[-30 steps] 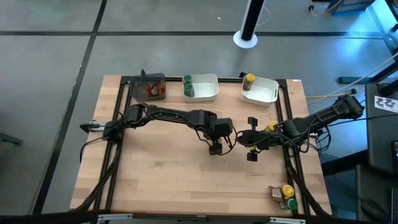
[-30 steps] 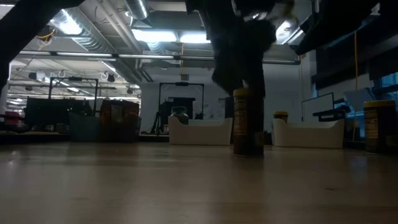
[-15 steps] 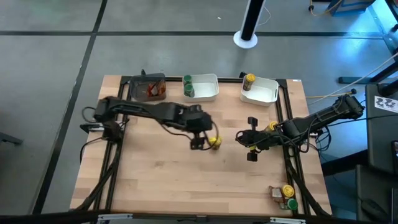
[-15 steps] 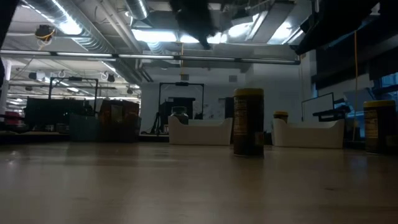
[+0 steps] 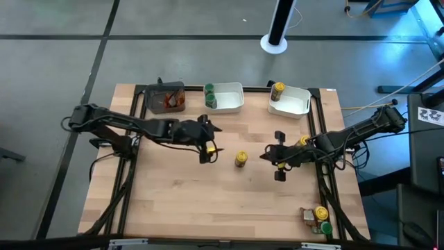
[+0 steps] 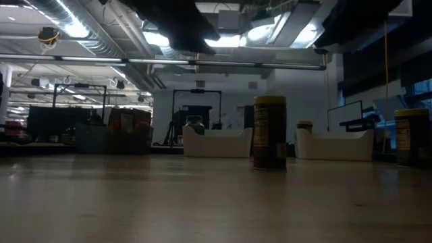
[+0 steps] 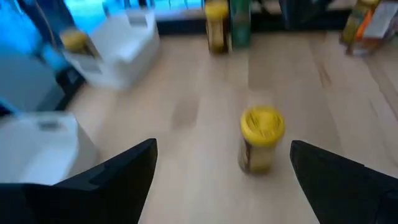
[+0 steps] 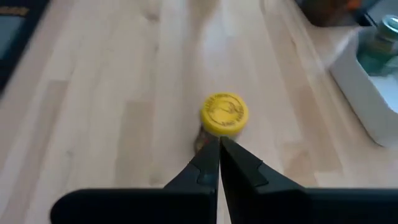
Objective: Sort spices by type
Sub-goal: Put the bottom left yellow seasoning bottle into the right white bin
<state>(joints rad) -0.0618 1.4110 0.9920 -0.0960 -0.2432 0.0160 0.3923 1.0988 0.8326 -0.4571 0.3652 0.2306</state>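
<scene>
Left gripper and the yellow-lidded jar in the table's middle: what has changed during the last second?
The left gripper, open, rose away from the yellow-lidded jar and drew back toward its own side. The jar now stands alone, upright, mid-table. The right gripper stayed shut beside it, holding nothing. The trays and other jars did not move.

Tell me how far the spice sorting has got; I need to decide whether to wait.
Partly done. Green-lidded jars sit in the middle white tray, a yellow-lidded jar in the right white tray, reddish jars in the dark tray. In hand: nothing; one yellow-lidded jar stands mid-table between the open left tool and shut right tool. Left: that jar, the corner cluster, and a yellow-lidded and a green jar under the right arm.
</scene>
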